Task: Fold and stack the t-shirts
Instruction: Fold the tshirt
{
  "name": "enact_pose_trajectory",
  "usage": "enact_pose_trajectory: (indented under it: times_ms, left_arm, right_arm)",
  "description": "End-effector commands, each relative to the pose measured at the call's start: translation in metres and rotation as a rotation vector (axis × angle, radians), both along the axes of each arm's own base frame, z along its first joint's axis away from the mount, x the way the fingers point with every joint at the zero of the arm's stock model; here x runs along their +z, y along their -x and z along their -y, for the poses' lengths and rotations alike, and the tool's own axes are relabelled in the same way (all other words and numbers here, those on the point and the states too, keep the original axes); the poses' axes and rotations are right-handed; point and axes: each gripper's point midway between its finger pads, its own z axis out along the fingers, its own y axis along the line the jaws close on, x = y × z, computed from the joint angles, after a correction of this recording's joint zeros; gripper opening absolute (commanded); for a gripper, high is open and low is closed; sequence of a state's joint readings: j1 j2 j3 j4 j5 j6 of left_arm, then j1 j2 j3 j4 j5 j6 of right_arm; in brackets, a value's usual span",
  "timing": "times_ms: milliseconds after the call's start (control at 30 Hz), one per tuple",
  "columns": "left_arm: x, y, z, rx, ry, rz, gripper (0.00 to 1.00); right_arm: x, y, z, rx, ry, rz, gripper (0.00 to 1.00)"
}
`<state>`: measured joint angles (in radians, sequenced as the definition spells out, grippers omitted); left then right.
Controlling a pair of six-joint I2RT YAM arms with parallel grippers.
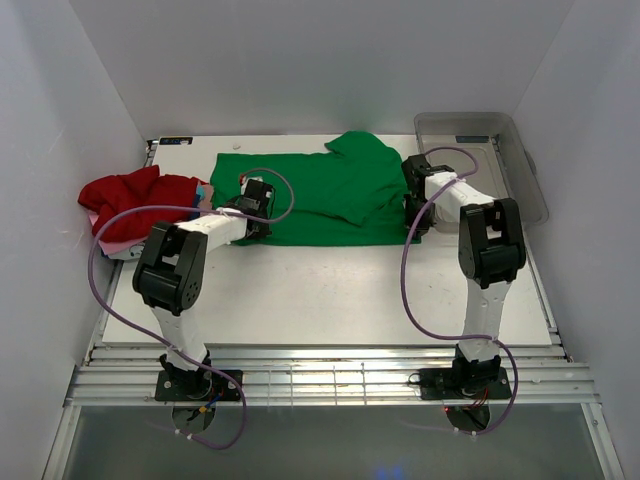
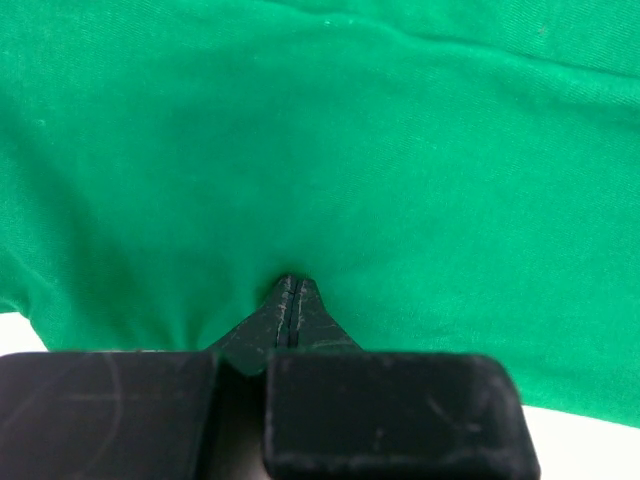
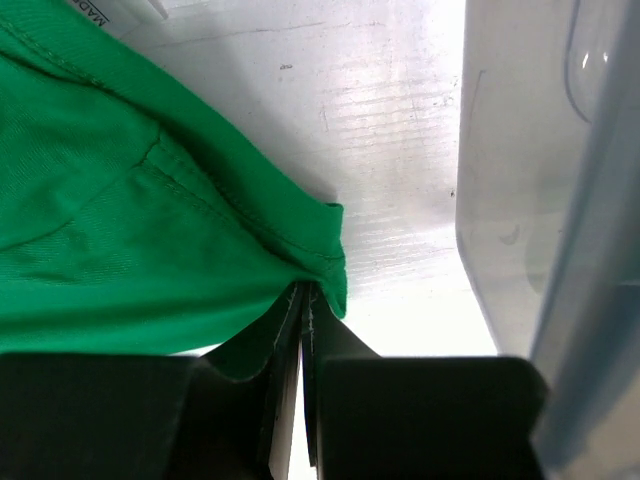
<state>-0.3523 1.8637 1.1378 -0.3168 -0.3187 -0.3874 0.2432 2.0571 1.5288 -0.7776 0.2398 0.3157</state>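
My left wrist view shows what the top view cannot; my left hand [image 2: 289, 288] has its fingers pressed together on a small pucker of the green t-shirt [image 2: 330, 150], with the cloth drawn into creases toward the tips; my right wrist view shows my right hand [image 3: 303, 292] likewise pinching that shirt, at a stitched hem corner, with the clear bin [image 3: 500, 200] just beside it on the right. Only the top view gives the whole layout; the green shirt lies spread mostly flat across the far half of the table [image 1: 330, 290], one sleeve pointing toward the far wall, with my hands at its left part and its right edge; the red t-shirt [image 1: 125, 192] sits crumpled at the table's left edge, well apart from the bin; a pink and white t-shirt [image 1: 112, 240] peeks out beneath it, its print too small to make out.
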Motion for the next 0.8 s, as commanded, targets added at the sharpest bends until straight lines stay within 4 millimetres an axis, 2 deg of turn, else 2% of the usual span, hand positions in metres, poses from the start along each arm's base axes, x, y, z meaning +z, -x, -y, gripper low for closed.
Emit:
enact_pose_trajectory:
  times_ms: [0, 133, 167, 233, 267, 367, 400, 533, 733, 767]
  left_arm:
    - [-0.019, 0.037, -0.023, -0.011, -0.055, -0.162, 0.0]
    - [0.015, 0.013, 0.008, -0.081, 0.017, -0.075, 0.0]
    - [0.029, 0.002, 0.017, -0.103, 0.027, -0.035, 0.0]
    - [0.044, -0.004, 0.039, -0.155, 0.039, -0.003, 0.0]
    - [0.059, -0.012, 0.053, -0.176, 0.052, 0.031, 0.0]
    - [0.074, -0.015, 0.07, -0.195, 0.084, 0.055, 0.0]
    - [0.082, -0.017, 0.079, -0.199, 0.106, 0.071, 0.0]
    - [0.093, -0.015, 0.097, -0.224, 0.162, 0.082, 0.0]
    - [0.077, -0.005, 0.101, -0.206, 0.166, 0.023, 0.0]
    - [0.077, -0.004, 0.1, -0.199, 0.167, 0.023, 0.0]
  right_arm:
    - [0.02, -0.011, 0.014, 0.002, 0.022, 0.046, 0.08]
    - [0.054, -0.023, 0.002, 0.022, -0.051, 0.142, 0.08]
    - [0.061, -0.024, -0.002, 0.026, -0.072, 0.159, 0.08]
    - [0.083, -0.027, -0.008, 0.039, -0.1, 0.209, 0.08]
    - [0.097, -0.028, -0.017, 0.06, -0.13, 0.245, 0.08]
    - [0.116, -0.03, -0.032, 0.101, -0.168, 0.296, 0.08]
    - [0.118, -0.03, -0.035, 0.105, -0.183, 0.296, 0.08]
    - [0.115, -0.031, -0.053, 0.123, -0.255, 0.286, 0.08]
    - [0.082, -0.032, -0.082, 0.163, -0.349, 0.193, 0.08]
    - [0.069, -0.031, -0.087, 0.166, -0.364, 0.157, 0.08]
